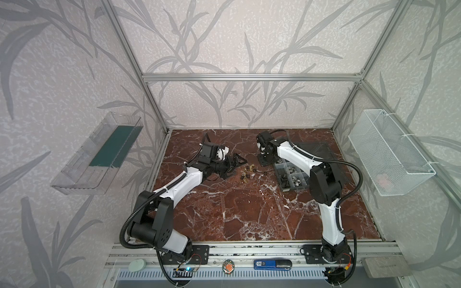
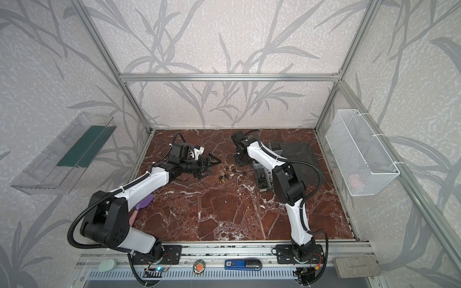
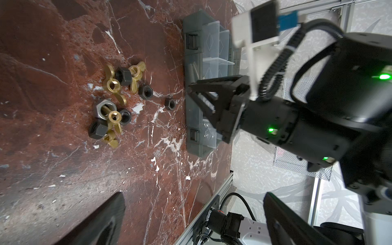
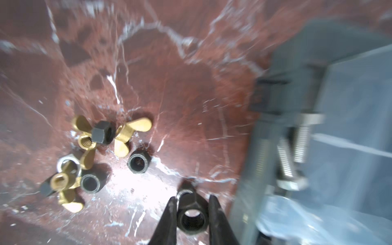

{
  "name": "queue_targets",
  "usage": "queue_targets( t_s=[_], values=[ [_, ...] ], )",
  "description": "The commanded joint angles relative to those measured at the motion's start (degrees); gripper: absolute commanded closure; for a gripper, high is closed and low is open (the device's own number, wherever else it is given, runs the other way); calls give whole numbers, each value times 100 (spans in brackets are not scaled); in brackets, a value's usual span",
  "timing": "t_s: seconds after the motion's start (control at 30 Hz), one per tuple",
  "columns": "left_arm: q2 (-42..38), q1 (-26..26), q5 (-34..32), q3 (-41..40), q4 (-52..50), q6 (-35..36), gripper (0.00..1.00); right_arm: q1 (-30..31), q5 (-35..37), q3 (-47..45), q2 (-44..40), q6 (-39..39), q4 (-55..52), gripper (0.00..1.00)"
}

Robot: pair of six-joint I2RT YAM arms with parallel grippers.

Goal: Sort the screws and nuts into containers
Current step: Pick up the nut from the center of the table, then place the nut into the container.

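A small pile of brass wing nuts and dark hex nuts lies mid-table. My right gripper is shut on a black hex nut, between the pile and the grey organizer box. Another dark nut lies alone on the table near it. Silver bolts rest in one compartment. My left gripper is open and holds nothing, just left of the pile.
The box's smoky lid lies open to its right. A clear wall bin hangs on the left wall and a white mesh basket on the right. A purple spatula lies under my left arm.
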Motion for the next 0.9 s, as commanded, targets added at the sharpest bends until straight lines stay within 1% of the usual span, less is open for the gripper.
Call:
queue_targets(
  t_s=[0.0,0.23,0.4,0.5,0.87],
  values=[
    [49,23,40,98,75,37,1,-292,242,152,-423,-89,-280,83],
    [102,22,49,106,93,36,0,-994,200,74,-441,-46,-272,83],
    [130,22,47,145,53,56,0,-1403,125,49,-253,-35,-237,83],
    [143,24,25,164,19,71,1,-1505,136,14,-174,-53,-212,83],
    [218,22,23,240,-5,45,1,-1633,107,-330,-128,-40,-53,72]
  ],
)
